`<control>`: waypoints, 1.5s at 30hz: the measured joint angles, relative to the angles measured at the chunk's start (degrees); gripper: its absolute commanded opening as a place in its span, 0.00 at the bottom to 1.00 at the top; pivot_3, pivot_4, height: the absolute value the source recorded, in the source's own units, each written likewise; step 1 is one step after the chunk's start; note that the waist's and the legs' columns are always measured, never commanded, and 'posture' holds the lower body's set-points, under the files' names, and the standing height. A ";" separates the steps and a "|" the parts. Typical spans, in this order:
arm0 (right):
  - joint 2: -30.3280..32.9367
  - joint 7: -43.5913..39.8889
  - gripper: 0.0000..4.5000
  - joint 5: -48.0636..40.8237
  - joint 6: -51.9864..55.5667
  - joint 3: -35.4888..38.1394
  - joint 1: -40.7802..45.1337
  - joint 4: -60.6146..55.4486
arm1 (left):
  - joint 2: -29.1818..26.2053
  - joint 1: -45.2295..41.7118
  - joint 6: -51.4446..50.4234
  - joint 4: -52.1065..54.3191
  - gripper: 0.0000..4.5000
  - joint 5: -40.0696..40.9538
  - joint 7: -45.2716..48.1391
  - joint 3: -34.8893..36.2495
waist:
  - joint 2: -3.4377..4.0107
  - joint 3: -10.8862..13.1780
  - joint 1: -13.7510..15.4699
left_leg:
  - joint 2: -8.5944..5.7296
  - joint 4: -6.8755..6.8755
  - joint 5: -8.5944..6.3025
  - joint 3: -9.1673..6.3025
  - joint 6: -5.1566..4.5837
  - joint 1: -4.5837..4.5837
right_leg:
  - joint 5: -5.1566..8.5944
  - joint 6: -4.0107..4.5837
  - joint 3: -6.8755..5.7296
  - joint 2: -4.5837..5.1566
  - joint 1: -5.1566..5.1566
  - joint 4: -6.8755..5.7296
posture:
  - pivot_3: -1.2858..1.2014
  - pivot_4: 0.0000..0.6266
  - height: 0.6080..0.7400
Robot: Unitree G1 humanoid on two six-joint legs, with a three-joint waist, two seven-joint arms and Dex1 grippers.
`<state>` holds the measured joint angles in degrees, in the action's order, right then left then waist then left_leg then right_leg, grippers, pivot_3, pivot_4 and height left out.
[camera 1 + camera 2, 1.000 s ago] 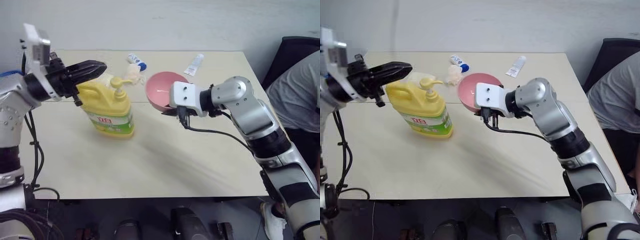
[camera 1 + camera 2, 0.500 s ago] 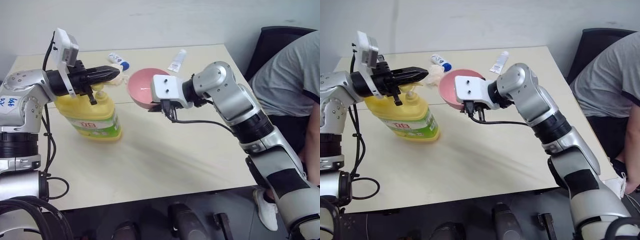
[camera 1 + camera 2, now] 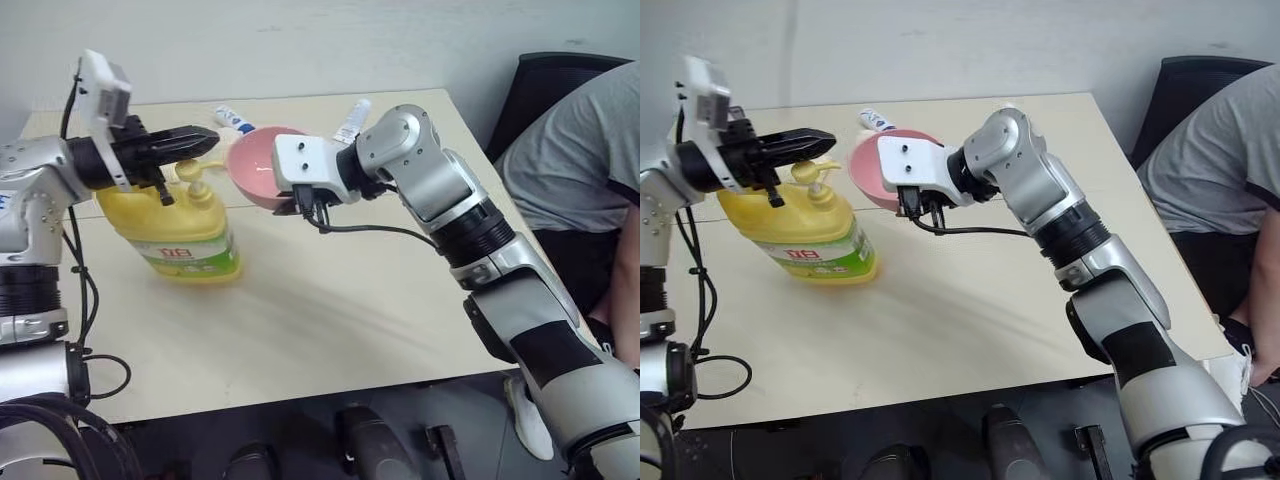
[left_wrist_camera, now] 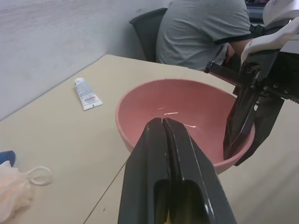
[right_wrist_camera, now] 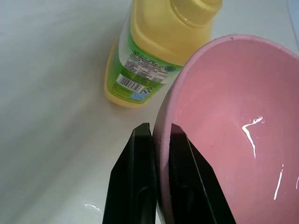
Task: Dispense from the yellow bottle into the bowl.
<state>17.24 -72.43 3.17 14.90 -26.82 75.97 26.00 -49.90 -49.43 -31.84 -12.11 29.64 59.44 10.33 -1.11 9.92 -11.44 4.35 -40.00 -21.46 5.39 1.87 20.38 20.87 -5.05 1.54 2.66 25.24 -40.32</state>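
Yellow bottle (image 3: 185, 225) upright on the table (image 3: 330, 310), long axis vertical, pump nozzle (image 3: 810, 172) on top. Left claw (image 3: 205, 140), fingers pressed together and empty, lies level just above the pump. Right claw (image 5: 156, 186), clamped on the rim of the bowl (image 3: 255, 168), holds it tilted beside the nozzle, its opening facing the bottle

A pale beige desk (image 3: 330, 320) stood against a light wall. Toward its far edge lay a small white tube (image 4: 87, 94), flat on the surface. Near it, at the far left, a blue-capped item (image 3: 233, 120) rested beside a peach mesh puff (image 4: 13, 189). At the right, a person in a grey shirt (image 3: 570, 150) sat in a dark chair (image 3: 545, 85).
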 measured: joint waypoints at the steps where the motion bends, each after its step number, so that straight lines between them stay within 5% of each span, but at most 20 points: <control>1: -0.10 -0.08 0.00 0.03 0.00 0.00 0.00 0.09 | -0.05 0.22 -0.11 0.26 0.01 0.11 0.09 0.17 | 0.00 0.00 0.04 | -0.03 -0.01 0.00 -0.05 0.00 0.00 | 0.00 0.00 0.00 0.03 0.00 -0.08 | 0.52 0.24 1.00; 18: -2.53 0.75 0.00 0.60 -3.05 0.29 2.91 7.53 | -2.72 4.16 -8.10 7.32 0.01 0.41 -3.36 1.23 | 0.00 -0.02 0.00 | -0.24 -0.02 0.00 -0.34 0.00 -0.06 | 0.00 0.00 0.08 0.13 -0.04 -0.21 | 0.52 0.24 1.00; 45: -5.20 -0.55 0.00 1.02 -2.03 0.90 3.56 8.52 | -1.47 7.40 -6.38 7.37 0.01 -2.75 -6.12 -0.18 | 0.36 -0.31 1.37 | -0.76 0.06 0.04 -1.59 0.07 -1.20 | 0.00 0.00 -0.14 0.47 -1.92 0.55 | 0.52 0.24 1.00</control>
<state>12.04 -72.99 4.19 12.87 -25.92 79.53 34.53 -51.36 -42.03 -38.22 -4.75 26.89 53.32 10.15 -0.75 9.61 -10.07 3.60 -39.93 -21.42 3.80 1.94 19.18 20.88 -5.06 1.40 3.12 23.32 -39.77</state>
